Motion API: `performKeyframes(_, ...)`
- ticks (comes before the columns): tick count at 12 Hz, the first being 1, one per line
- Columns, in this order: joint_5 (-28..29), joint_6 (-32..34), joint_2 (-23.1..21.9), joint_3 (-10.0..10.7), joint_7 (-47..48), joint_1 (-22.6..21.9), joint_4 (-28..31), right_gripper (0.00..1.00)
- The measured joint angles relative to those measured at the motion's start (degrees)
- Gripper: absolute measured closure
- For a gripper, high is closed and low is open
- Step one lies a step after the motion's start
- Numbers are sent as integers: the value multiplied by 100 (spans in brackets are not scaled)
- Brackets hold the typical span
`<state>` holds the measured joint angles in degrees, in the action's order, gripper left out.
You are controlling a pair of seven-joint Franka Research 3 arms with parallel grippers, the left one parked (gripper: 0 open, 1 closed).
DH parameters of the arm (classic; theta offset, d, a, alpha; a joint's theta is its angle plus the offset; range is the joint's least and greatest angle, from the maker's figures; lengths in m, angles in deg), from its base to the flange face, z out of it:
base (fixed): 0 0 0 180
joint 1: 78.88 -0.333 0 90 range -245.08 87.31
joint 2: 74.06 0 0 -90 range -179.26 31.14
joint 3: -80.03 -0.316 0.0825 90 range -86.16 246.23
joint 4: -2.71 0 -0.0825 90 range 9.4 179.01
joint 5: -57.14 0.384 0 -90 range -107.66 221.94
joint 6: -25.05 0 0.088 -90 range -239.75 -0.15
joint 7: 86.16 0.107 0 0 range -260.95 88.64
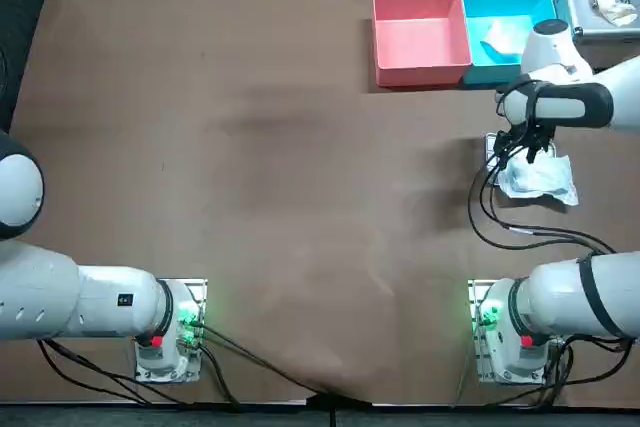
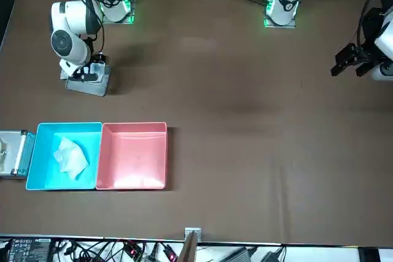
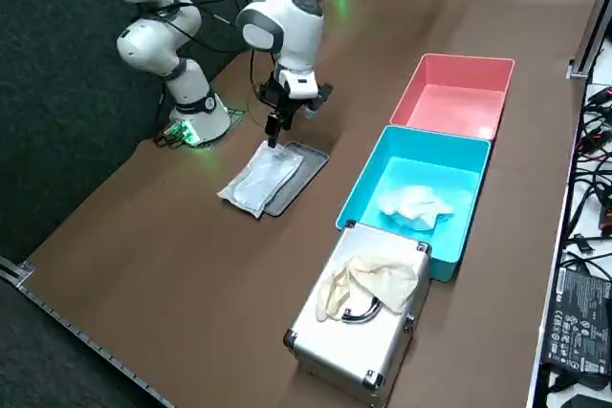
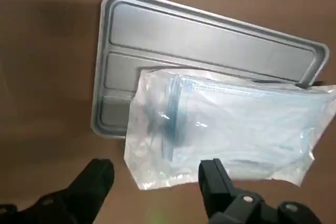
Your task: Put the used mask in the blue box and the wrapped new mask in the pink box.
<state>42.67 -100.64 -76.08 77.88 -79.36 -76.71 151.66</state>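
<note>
Currently the right hand (image 4: 157,190) hangs released and empty over one end of the wrapped new mask (image 4: 226,129), which lies partly on a metal tray (image 4: 210,35) and partly on the surface (image 4: 47,51). The used mask (image 1: 500,40) sits in the blue box (image 1: 482,9); the pink box (image 1: 420,42) holds nothing. I judge two risks: the slick wrapper may slip out of a shallow pinch, or the hand may catch the tray rim and drag the tray.
</note>
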Motion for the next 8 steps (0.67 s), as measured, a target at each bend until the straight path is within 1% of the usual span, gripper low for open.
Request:
performKeyframes(3, -5, -459, 43, 3, 1, 55, 259, 1)
performKeyframes(4, -5, -662, 148, 3, 11, 83, 334, 1)
performKeyframes(8, -73, -802, 333, 6, 11, 277, 339, 1)
